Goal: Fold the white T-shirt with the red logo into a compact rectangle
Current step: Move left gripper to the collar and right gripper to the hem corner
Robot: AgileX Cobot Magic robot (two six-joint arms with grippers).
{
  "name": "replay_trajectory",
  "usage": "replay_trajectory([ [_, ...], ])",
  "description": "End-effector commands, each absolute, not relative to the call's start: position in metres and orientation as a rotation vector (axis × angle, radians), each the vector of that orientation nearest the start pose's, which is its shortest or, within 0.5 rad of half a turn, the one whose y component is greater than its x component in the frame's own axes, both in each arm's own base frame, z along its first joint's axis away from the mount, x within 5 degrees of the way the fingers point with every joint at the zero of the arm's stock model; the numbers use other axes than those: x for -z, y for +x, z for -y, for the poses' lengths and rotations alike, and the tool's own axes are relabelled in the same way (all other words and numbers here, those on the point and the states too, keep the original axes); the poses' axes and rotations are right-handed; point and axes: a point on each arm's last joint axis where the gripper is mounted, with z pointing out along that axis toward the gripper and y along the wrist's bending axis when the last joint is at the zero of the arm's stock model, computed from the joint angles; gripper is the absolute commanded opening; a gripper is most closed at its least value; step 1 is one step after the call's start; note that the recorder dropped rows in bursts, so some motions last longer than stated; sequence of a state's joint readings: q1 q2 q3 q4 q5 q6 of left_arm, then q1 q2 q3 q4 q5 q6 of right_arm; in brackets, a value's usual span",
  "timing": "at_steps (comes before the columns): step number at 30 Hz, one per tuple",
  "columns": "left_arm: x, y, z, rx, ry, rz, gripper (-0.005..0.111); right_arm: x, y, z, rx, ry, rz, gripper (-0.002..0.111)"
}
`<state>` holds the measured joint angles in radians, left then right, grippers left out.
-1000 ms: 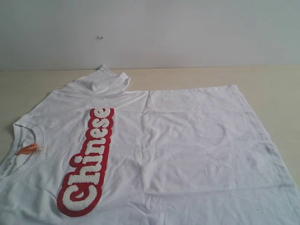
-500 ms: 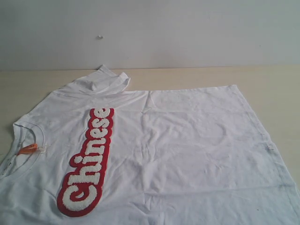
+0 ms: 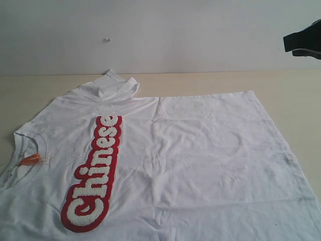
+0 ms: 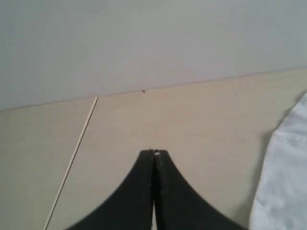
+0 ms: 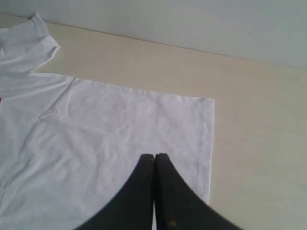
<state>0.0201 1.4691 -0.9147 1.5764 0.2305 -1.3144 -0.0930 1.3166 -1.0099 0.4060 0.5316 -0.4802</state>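
The large white cotton T-shirt (image 3: 200,160) lies spread flat, front up, on the pale wooden table (image 3: 200,83), its near side running off the lower edge of the exterior view. Its ribbed round collar (image 3: 42,143) points left, with a small orange neck tag (image 3: 29,159) inside it. The red-outlined fuzzy "Chinese" logo (image 3: 95,175) runs from the near side away across the chest. Farther back, 1 short sleeve (image 3: 108,88) lies bunched and folded over itself. Behind the table stands a plain grey wall (image 3: 175,35).

The right gripper (image 5: 154,157), its 2 black fingers pressed together on nothing, hangs above the shirt's far hem corner. The left gripper (image 4: 154,154), likewise clenched and empty, hangs over bare table, with the shirt's edge off to one side.
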Motion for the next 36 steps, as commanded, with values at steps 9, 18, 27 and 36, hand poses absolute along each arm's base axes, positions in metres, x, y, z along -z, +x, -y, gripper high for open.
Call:
replay_trajectory([
  [9, -0.217, 0.343, -0.002, -0.169, 0.681, -2.490, 0.000, -0.312, 0.305, 0.012, -0.076, -0.241, -2.317, 0.000],
  [18, -0.194, 0.314, 0.042, 0.253, 1.485, -2.435, 0.000, -0.303, 0.308, 0.009, -0.110, -0.253, -2.360, 0.000],
  [27, -0.181, 0.314, 0.044, 0.154, 1.486, -2.397, 0.043, -0.295, 0.306, 0.008, -0.071, -0.400, -2.374, 0.000],
  [36, -0.178, 0.316, 0.027, -0.170, 2.000, -2.134, 0.064, -0.252, 0.317, 0.009, -0.017, -0.734, -2.435, 0.035],
])
